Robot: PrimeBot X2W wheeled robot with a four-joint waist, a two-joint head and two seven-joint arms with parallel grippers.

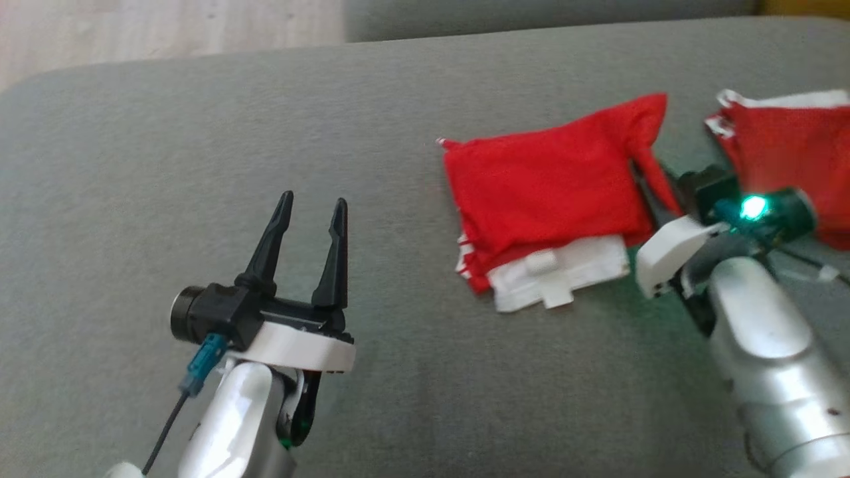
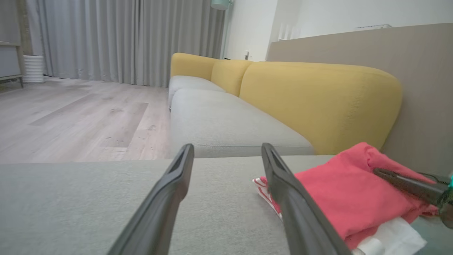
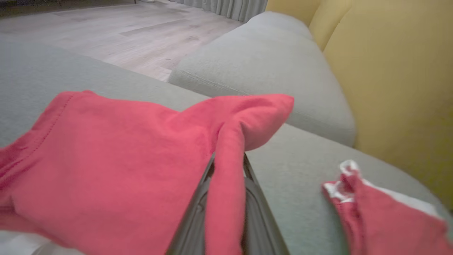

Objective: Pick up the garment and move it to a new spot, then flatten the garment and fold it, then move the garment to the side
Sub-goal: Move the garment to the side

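The garment (image 1: 544, 192) is soft matt red cloth, the sofa seat (image 1: 199, 146) grey nubby fabric, the floor (image 2: 70, 120) pale wood.

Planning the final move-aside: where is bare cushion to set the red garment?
Free: the wide grey cushion left of the folded red garment, out to the open left gripper and the far edge; also the strip in front of it. Crowded: the right, where the right gripper pinches its fold in the narrow gap beside a second red garment.
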